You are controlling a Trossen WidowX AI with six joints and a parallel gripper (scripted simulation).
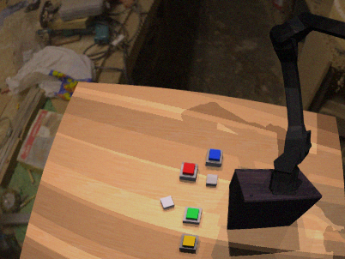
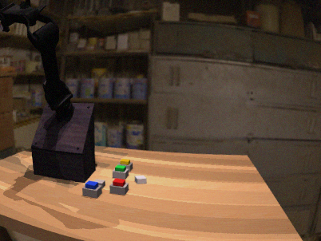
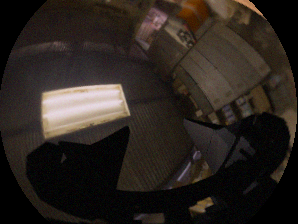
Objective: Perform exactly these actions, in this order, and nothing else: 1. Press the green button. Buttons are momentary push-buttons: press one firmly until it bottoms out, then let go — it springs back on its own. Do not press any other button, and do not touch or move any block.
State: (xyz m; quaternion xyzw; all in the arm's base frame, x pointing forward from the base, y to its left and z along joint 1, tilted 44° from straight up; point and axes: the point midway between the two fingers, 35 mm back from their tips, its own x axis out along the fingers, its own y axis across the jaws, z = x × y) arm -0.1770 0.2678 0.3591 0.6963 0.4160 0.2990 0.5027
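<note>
The green button (image 1: pixel 192 213) (image 2: pixel 120 168) sits in a grey housing on the wooden table, between the yellow button and the red button. Its cap stands raised. My gripper (image 3: pixel 156 125) is open with nothing between the fingers in the wrist view, which looks up at a ceiling light. The gripper is high up and well away from the green button; the top view cuts it off beyond the right edge, and the exterior view shows the arm's end at the upper left.
A yellow button (image 1: pixel 189 241) (image 2: pixel 125 162), a red button (image 1: pixel 189 168) (image 2: pixel 119 183) and a blue button (image 1: pixel 214 154) (image 2: pixel 92 184) stand around it. One white block (image 1: pixel 167 202) (image 2: pixel 140 179) lies near the green button; a light grey block (image 1: pixel 212 180) lies near the blue one. The dark arm base (image 1: pixel 262 214) (image 2: pixel 64 163) stands beside them.
</note>
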